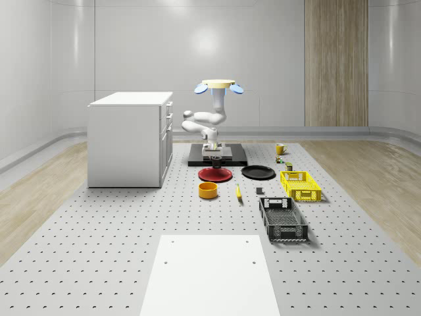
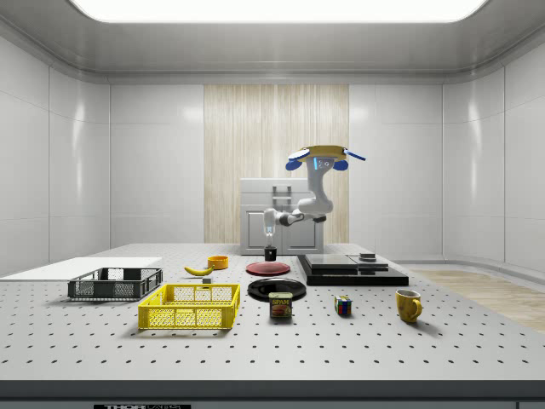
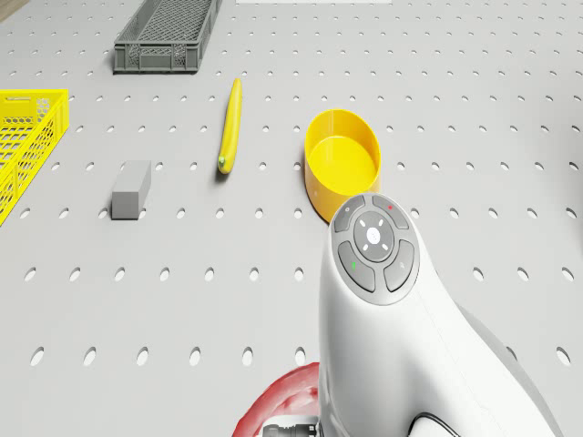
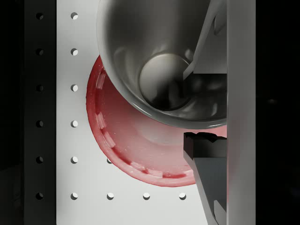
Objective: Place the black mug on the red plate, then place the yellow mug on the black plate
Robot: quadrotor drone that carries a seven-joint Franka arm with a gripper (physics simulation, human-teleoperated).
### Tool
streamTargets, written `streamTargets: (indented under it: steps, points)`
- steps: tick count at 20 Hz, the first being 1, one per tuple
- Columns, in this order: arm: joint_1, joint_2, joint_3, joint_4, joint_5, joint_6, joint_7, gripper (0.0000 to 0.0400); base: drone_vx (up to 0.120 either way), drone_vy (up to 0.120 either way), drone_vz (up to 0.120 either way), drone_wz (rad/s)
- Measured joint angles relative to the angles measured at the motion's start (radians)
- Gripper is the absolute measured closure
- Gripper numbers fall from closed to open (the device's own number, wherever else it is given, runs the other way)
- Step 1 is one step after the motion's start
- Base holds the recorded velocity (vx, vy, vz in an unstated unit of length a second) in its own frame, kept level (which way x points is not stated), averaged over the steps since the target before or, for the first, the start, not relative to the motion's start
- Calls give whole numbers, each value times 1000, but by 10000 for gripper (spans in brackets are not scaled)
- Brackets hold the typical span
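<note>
Wrist view: tool (image 4: 205,105) clamps black mug (image 4: 159,61) wall above red plate (image 4: 136,140).

Drone hovers over the dark platform (image 1: 227,155) with the claw (image 1: 215,155) clamped on the black mug (image 1: 216,160) above the red plate (image 1: 215,174), open worktop (image 1: 131,224) around it, white cabinet (image 1: 128,139) crowding the whole-scene view's left, black plate (image 1: 258,172) just right.

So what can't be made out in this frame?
- Black mug, wrist view: outer wall and handle are cut off at the edge; one finger sits inside its rim.
- Red plate, drone view: mostly covered by the arm.
- Can label, whole-scene view: too small.
</note>
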Motion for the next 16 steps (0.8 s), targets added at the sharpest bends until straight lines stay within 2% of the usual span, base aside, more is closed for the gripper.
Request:
streamTargets:
  steps: [9, 12, 14, 16]
  points:
    - [-14, 2, -86, 39, -77, 44, -10, 290, 0, 0, 0, 0]
    - [-16, 4, -98, 45, -87, 50, -11, 149, 0, 0, 0, 0]
    - [-13, 3, -90, 42, -81, 46, -12, 90, 0, 0, 0, 0]
    - [-9, 2, -74, 34, -66, 38, -13, 55, 0, 0, 0, 0]
